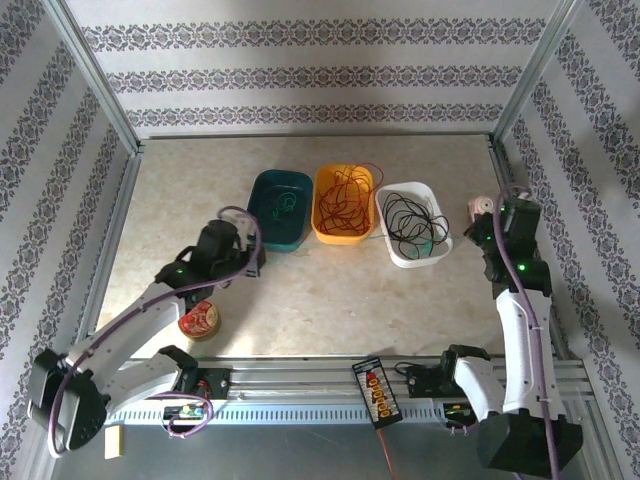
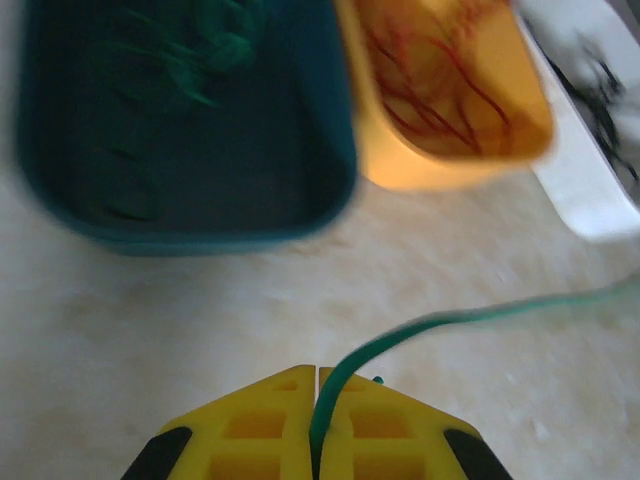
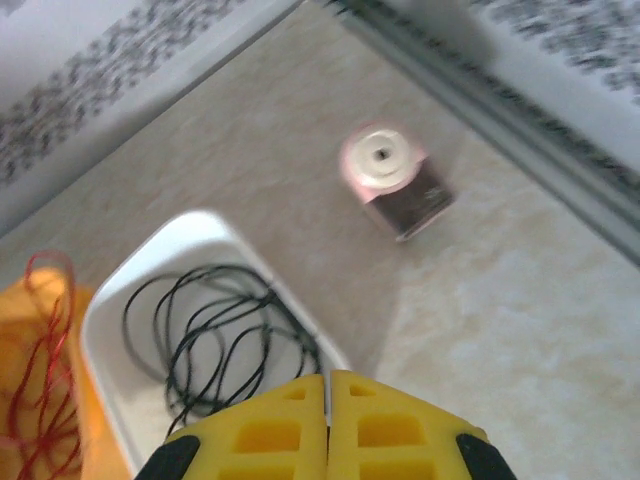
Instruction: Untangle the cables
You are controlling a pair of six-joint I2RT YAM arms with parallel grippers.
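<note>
My left gripper (image 2: 318, 375) is shut on a thin green cable (image 2: 450, 318). The cable rises from between the yellow fingers and runs off to the right over the table. In the top view the left gripper (image 1: 255, 262) hangs just in front of the teal bin (image 1: 262, 228), which holds more green cable (image 2: 215, 40). Red cables (image 1: 345, 195) lie in the orange bin (image 2: 430, 175). Black cables (image 3: 215, 330) lie coiled in the white bin (image 3: 190, 230). My right gripper (image 3: 328, 378) is shut with nothing in it, at that bin's right edge.
A pink tape dispenser (image 3: 393, 180) lies by the right frame rail. A round red and yellow tin (image 1: 199, 320) sits beside the left arm. A black connector board (image 1: 378, 392) rests on the front rail. Metal frame posts bound the table.
</note>
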